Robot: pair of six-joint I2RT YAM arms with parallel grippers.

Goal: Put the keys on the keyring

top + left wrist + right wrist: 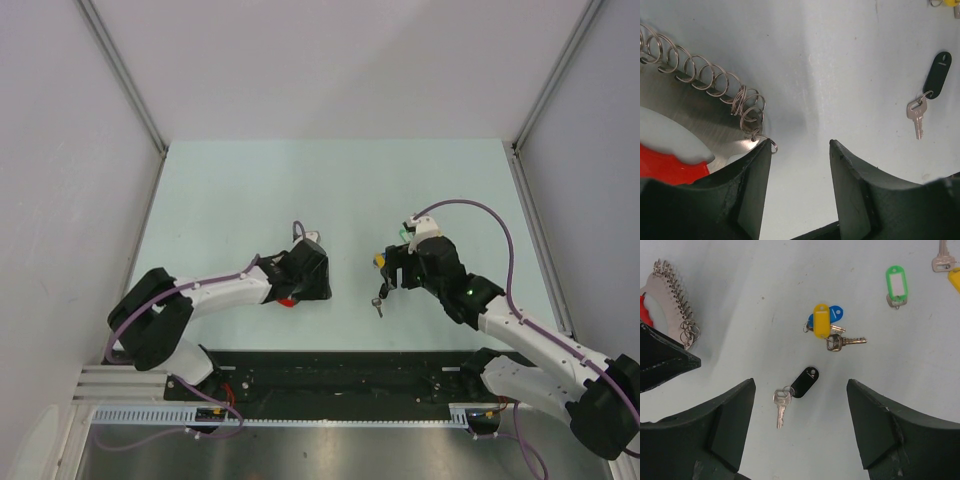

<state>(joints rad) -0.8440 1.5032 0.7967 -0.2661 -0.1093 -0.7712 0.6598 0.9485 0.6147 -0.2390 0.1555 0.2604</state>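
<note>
The keyring point(705, 75) is a curved row of small grey metal rings by a red tag point(665, 162), lying left of my left gripper point(800, 145). That gripper is open and empty; its left fingertip point(762, 150) touches the end ring. The black-headed key point(804, 382) lies flat on the table between the fingers of my open right gripper point(800, 385), which hovers above it. The key also shows in the left wrist view point(937, 75) and in the top view point(378, 300). The keyring also shows at the top left of the right wrist view point(675, 282).
A blue-and-yellow pair of keys point(822, 325), a green-headed key point(896, 282) and a yellow one point(956, 279) lie beyond the black key. In the top view the two grippers point(318, 282) point(388, 282) face each other near the table's front edge.
</note>
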